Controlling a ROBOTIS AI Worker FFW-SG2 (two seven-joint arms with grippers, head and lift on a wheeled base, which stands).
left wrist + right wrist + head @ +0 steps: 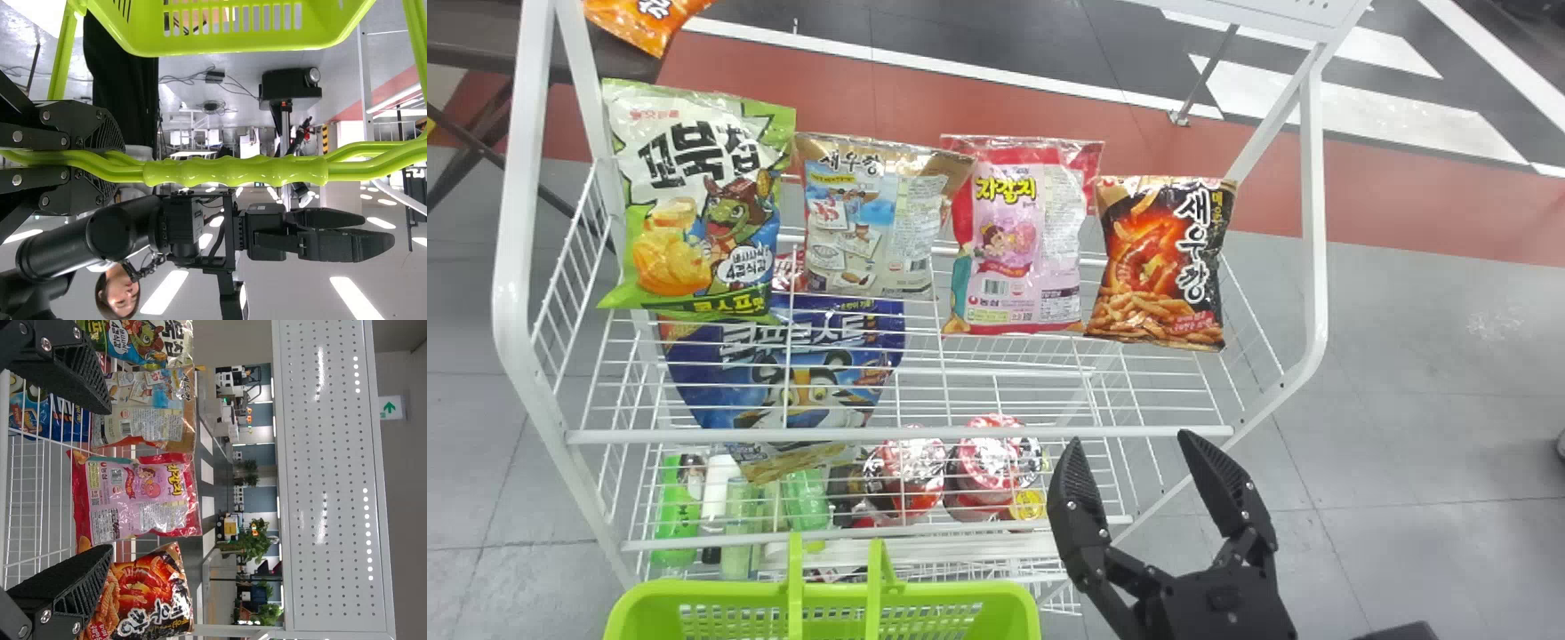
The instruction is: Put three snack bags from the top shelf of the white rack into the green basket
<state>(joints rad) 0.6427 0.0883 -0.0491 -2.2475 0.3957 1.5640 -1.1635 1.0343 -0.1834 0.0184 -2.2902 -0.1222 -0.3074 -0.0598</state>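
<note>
In the head view my right gripper (1131, 437) stands open at the front right of the white rack (907, 435), below the black-and-orange bag (1165, 262). Left of that bag stand a pink bag (1018, 240), a tan bag (876, 218) and a green bag (703, 200), side by side on the top shelf. From the right wrist, the pink bag (140, 497) appears beyond the open gripper (110, 480), whose fingers hold nothing. The green basket (818, 590) is in front of the rack; my left gripper (121, 165) is shut on its handle (233, 171).
A blue bag (783, 364) and several cups (983, 462) and bottles (679, 507) are lower in the rack. White posts (511, 267) frame its sides. An orange bag (645, 22) lies on a dark surface behind at the left.
</note>
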